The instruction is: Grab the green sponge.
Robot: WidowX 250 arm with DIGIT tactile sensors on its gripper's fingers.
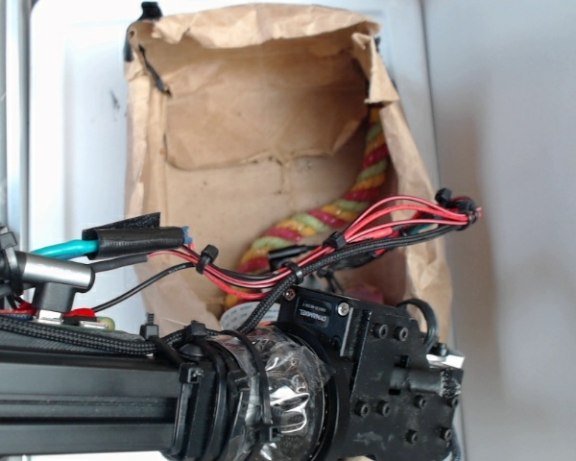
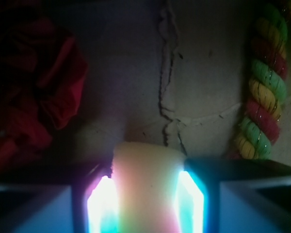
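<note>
Sponge-wise, the wrist view pretty much says it all: the green sponge [image 2: 145, 187] sits dead centre between the two fingers [image 2: 191, 204] of the tool [image 2: 145, 213], pale foam face toward the camera, green layer not visible from here. Both fingers look pressed right up against its sides, so I'd call the tool closed on it. It's down in the brown paper-lined box [image 1: 269, 125], with the rope [image 2: 262, 92] off to the right and the red cloth [image 2: 34, 82] to the left, both apart from it. Exterior view hides the sponge behind the arm. Sponge's length seems to run away from the camera.
</note>
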